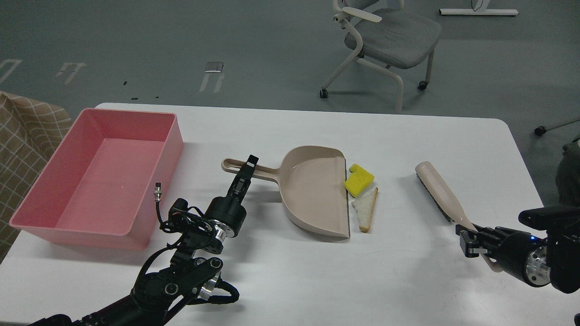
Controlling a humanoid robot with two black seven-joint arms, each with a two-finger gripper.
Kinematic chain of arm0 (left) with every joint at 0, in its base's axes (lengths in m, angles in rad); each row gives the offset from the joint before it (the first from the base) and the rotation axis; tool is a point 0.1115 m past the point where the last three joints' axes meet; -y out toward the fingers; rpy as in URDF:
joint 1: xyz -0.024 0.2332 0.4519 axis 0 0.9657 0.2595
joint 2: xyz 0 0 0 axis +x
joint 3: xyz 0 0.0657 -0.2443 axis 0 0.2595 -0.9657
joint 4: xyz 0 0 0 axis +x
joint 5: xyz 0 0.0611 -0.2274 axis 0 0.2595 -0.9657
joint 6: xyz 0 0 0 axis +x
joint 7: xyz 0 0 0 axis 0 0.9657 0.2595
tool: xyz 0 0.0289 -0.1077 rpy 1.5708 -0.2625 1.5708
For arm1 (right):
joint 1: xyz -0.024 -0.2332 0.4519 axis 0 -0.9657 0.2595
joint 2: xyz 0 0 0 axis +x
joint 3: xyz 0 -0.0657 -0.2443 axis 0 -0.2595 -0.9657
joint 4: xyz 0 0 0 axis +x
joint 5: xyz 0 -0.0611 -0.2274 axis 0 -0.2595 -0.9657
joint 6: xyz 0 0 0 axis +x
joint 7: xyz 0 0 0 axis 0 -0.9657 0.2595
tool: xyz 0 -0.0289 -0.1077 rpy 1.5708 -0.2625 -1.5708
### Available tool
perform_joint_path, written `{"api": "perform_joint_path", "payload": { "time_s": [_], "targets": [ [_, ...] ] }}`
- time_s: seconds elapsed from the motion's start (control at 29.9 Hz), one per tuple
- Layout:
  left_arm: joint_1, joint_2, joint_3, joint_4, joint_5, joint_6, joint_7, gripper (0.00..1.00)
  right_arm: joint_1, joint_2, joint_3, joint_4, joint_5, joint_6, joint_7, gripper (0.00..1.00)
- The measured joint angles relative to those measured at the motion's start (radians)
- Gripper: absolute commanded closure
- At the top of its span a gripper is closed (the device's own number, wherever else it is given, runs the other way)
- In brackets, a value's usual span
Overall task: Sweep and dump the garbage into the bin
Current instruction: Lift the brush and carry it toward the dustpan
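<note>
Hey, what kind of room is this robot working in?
Probably an office or lab space: a grey floor with tape marks, a wheeled office chair behind the white table, and the foot of a desk or stand at the top edge.

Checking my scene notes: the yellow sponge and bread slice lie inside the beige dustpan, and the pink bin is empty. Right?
Not quite. The head view shows the yellow sponge and bread slice on the table just outside the beige dustpan, by its open edge. The pink bin is empty.
</note>
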Motion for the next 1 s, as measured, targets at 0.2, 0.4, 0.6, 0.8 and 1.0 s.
{"api": "perform_joint_path", "payload": {
  "time_s": [0.2,0.4,0.6,0.8,1.0],
  "targets": [
    [0.0,-0.001,0.0,0.0,0.0,0.0,0.0,0.79,-0.002,0.015,0.009,-0.001,0.0,0.0,-0.002,0.84],
    [0.0,-0.001,0.0,0.0,0.0,0.0,0.0,0.79,-0.003,0.05,0.03,0.0,0.01,0.0,-0.002,0.84],
    [0.0,0.001,0.0,0.0,0.0,0.0,0.0,0.79,-0.003,0.092,0.064,0.019,0.034,0.0,-0.004,0.84],
    [0.0,-0.001,0.0,0.0,0.0,0.0,0.0,0.79,-0.011,0.152,0.073,0.029,0.041,0.0,-0.011,0.84],
    [0.0,-0.002,0.0,-0.002,0.0,0.0,0.0,0.79,-0.019,0.184,0.073,0.032,0.04,0.0,-0.018,0.84]
  ]
}}
